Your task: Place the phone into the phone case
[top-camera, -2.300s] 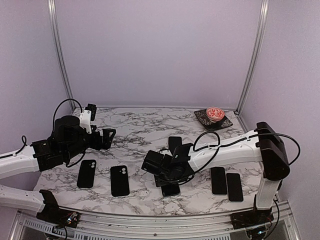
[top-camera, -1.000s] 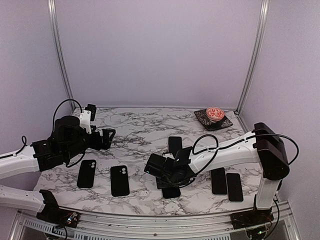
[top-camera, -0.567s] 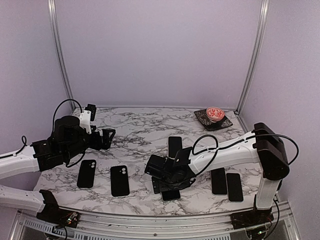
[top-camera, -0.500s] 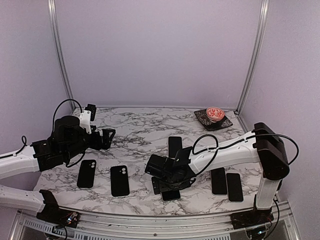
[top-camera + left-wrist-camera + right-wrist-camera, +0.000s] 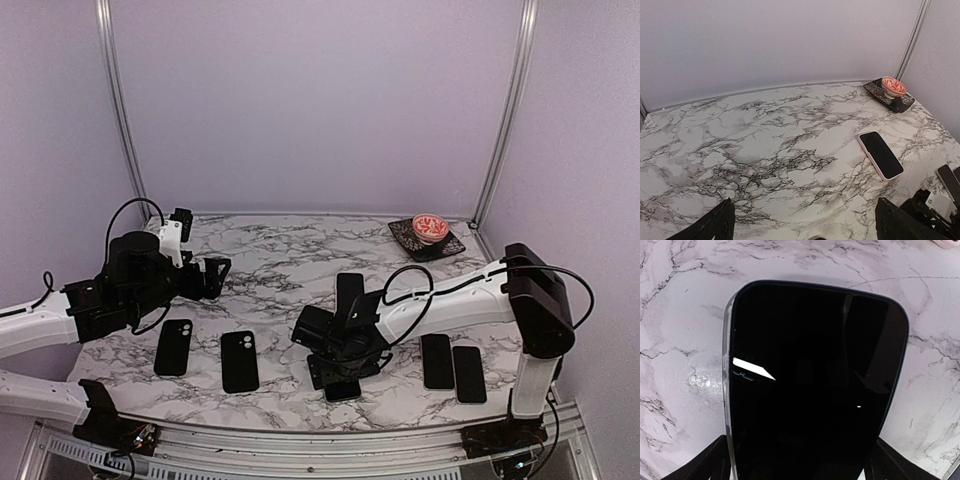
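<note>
Right wrist view: right claw point(image 5: 800, 460) spread wide, phone point(image 5: 815, 380) face-up on table point(image 5: 680, 315) between its fingers. Left claw point(image 5: 805, 215) likewise spread wide.

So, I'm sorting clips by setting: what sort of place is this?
Likely a robot lab enclosure: plain lavender panels between aluminium posts, a marble-pattern table, several phones laid out flat.

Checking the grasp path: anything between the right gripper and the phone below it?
Nothing visible. The right wrist view shows the phone flat on the table directly under the right gripper, jaws open either side of it.
</note>
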Tool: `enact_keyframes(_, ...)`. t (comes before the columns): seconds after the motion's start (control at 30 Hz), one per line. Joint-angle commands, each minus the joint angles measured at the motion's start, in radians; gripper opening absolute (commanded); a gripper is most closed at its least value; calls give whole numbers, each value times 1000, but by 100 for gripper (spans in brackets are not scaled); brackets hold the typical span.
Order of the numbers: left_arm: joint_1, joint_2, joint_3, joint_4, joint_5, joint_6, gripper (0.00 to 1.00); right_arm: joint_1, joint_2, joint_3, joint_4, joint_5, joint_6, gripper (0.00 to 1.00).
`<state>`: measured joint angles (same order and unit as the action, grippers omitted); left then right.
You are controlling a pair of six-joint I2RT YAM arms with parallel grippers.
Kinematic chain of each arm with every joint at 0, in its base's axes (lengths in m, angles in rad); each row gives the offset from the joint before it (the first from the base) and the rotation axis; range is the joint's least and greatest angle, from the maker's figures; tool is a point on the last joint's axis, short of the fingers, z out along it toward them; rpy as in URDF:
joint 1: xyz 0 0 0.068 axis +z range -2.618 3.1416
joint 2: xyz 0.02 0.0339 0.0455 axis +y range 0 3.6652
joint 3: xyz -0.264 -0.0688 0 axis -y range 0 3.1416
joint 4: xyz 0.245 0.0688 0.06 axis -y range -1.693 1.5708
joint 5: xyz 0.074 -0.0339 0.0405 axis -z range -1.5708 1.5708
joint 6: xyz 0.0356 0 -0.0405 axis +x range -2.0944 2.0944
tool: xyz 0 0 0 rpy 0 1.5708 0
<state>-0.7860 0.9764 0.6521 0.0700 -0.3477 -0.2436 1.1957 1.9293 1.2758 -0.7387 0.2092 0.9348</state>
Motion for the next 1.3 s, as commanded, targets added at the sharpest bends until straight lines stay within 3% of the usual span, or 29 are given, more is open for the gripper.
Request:
enact_keyframes(0.0, 6, 0, -10, 22, 9, 4, 99, -4, 48, 13, -7, -20, -17, 83)
enact_keyframes(0.23, 7, 11, -9, 29, 24, 11, 99, 1, 33, 14, -13, 9, -23, 57)
enact_keyframes(0.5, 6, 74, -9, 73, 169, -38, 93, 23, -64, -46, 133, 79, -84, 45)
enact_keyframes(0.93, -7, 443, 19, 327, 537, -402, 99, 31, -226, -279, 460, 137, -194, 39)
enact_keyframes(1.27, -73, 691, 103, 547, 653, -518, 95, 33, -290, -352, 646, 153, -293, 38)
